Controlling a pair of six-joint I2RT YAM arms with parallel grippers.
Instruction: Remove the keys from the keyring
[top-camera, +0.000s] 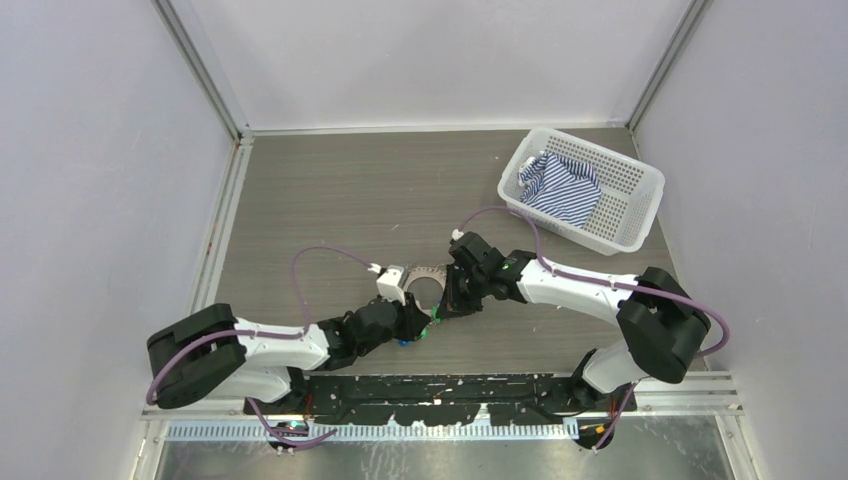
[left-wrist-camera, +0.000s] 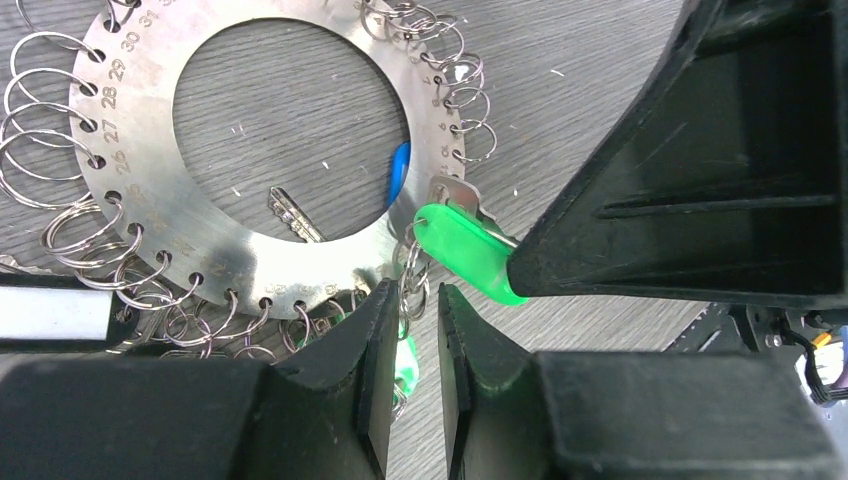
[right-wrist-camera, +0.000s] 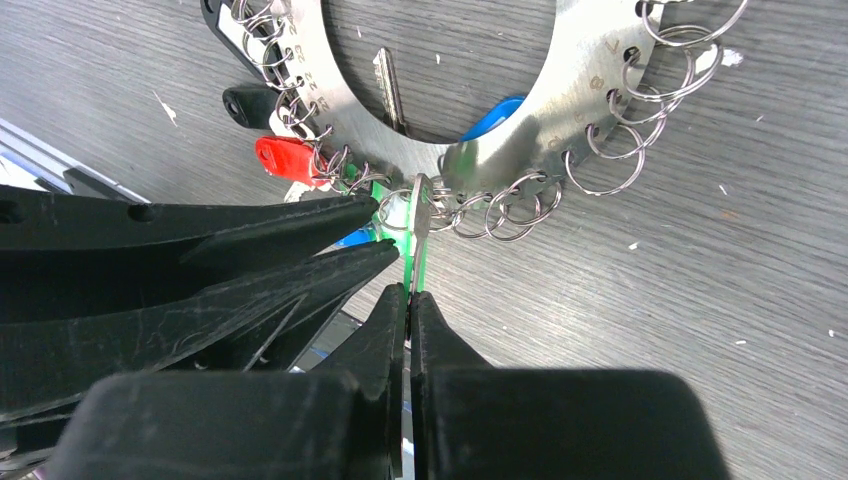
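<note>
Where the action is: both arms are meeting over the near rim of the keyring (left-wrist-camera: 130, 200), which is lying flat on the table (top-camera: 350, 190).
Right gripper (right-wrist-camera: 408, 300): it is clamping its fingers tight on the green key (left-wrist-camera: 465, 252), seen edge-on between the pads in its own camera.
Left gripper (left-wrist-camera: 412, 320): its fingers are sitting close together with a narrow slot between them. A small split ring (left-wrist-camera: 413, 268) and something green are hanging in that slot, and I cannot tell whether they are actually being pinched.
Green key: it is hanging off the disc's rim by that split ring, with its long axis pointing away from the rim and straight into the right fingers.
The relation that matters: the split ring is sitting between the disc's rim and the key, the left fingertips are just beside it and the right fingers are at the key's far end.
Nearer arm: the right one is already gripping the key, and the left is closer to the link.
Next move, as I judge it: the right should be holding the key still while the left is working at the link.
Other keys: blue (left-wrist-camera: 399, 170), red (right-wrist-camera: 285, 158) and black (right-wrist-camera: 245, 103) are all hanging on the disc.
</note>
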